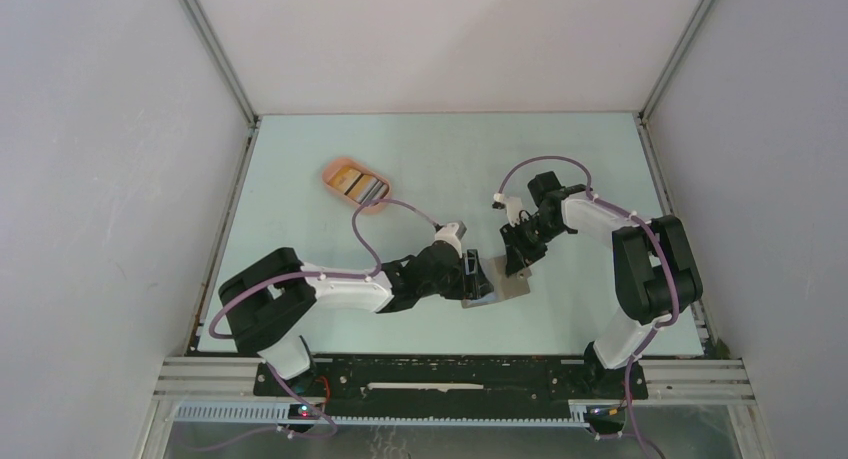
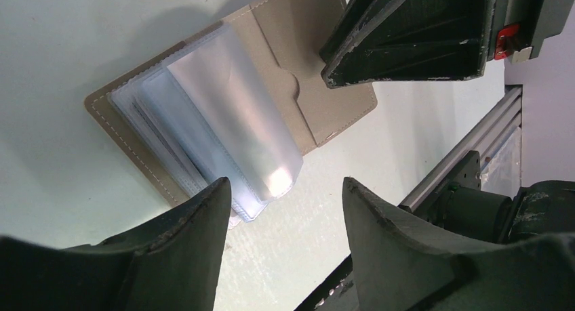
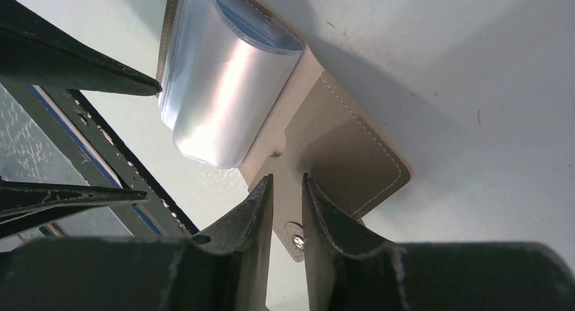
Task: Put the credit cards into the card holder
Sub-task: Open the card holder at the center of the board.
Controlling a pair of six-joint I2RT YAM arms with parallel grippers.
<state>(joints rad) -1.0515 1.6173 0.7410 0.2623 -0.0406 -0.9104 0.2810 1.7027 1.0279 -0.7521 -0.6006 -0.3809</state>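
**Card-loading step, holder opened, cards not yet fetched.** The card holder (image 2: 339,111) lies spread flat on the table (image 1: 450,149) just ahead of the two arms, tan inner faces up, its clear sleeves (image 2: 230,108) fanned over one half; the credit cards (image 1: 362,186) lie well apart from it, in the orange tray (image 1: 335,167) towards the far left. The left pincer (image 2: 285,189) is wide open and empty, its fingers astride the free edge of the sleeves; the right pincer (image 3: 285,179) is drawn nearly together, leaving a narrow slit, with its tips at the edge of the holder's bare half and the snap tab (image 3: 293,238) showing in the gap; whether it presses or pinches there cannot be told.

**Technique (judged):** the right arm should steady the bare half so the holder neither slides nor folds; the left should take one card at a time from the tray by a short edge, carry it in low and flat, lead a corner into the mouth of the uppermost sleeve, and let go only once the card is seated; the glossy sleeves look limp and may flop shut or buckle under a steep approach.

**Count:** card holder, one; tray, one; cards, at least two (one yellow-orange, the rest dark and striped; exact number unreadable from above); sleeves, several, not countable; pincers, two
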